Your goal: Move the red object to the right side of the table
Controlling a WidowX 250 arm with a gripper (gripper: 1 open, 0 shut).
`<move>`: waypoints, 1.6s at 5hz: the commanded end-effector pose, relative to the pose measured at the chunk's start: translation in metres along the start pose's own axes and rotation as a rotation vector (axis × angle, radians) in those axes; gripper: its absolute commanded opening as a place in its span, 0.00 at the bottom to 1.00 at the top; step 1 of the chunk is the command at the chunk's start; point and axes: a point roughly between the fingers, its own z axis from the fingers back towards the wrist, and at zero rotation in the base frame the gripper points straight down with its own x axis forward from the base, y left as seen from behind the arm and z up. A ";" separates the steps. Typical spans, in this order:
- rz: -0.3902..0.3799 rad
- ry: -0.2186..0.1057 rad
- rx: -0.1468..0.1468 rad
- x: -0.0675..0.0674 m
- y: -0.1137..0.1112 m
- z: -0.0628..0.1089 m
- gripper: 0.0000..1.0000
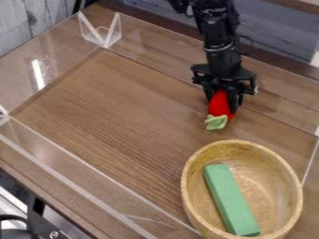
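Gripper (225, 93) closed on the red toy fruit (218, 105), toward the right of the table

The small red toy fruit sits between the black fingertips, which are clamped on its upper part. Its light-green leafy end (215, 122) sticks out below them, pointing toward the near side of the table (112, 103). Whether the fruit touches the wood or hangs just over it is hard to tell. It is in the right half of the camera view, beyond the bowl (197, 207) and apart from its rim.

The dark arm (214, 28) reaches in from the top of the view, down to the gripper. Nearer the camera, at the lower right, the round wooden bowl holds a green block (230, 200), which lies lengthwise and slightly aslant inside it. Brown wood grain covers the tabletop, with low clear walls along its edges. Toward the upper left stands a clear, angular plastic piece (103, 33), well apart from the fruit. Dark cables (28, 222) show at the lower left corner.
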 end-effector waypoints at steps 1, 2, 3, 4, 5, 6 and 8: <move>-0.075 0.010 0.002 -0.003 -0.007 0.007 0.00; -0.123 0.032 -0.001 -0.006 -0.005 0.010 0.00; -0.159 0.051 -0.005 -0.003 -0.001 0.012 0.00; -0.185 0.071 -0.012 0.000 0.005 0.010 0.00; -0.177 0.081 -0.019 -0.001 0.006 0.010 1.00; -0.168 0.084 -0.026 -0.005 0.006 0.008 1.00; -0.166 0.090 -0.027 0.003 -0.006 0.013 1.00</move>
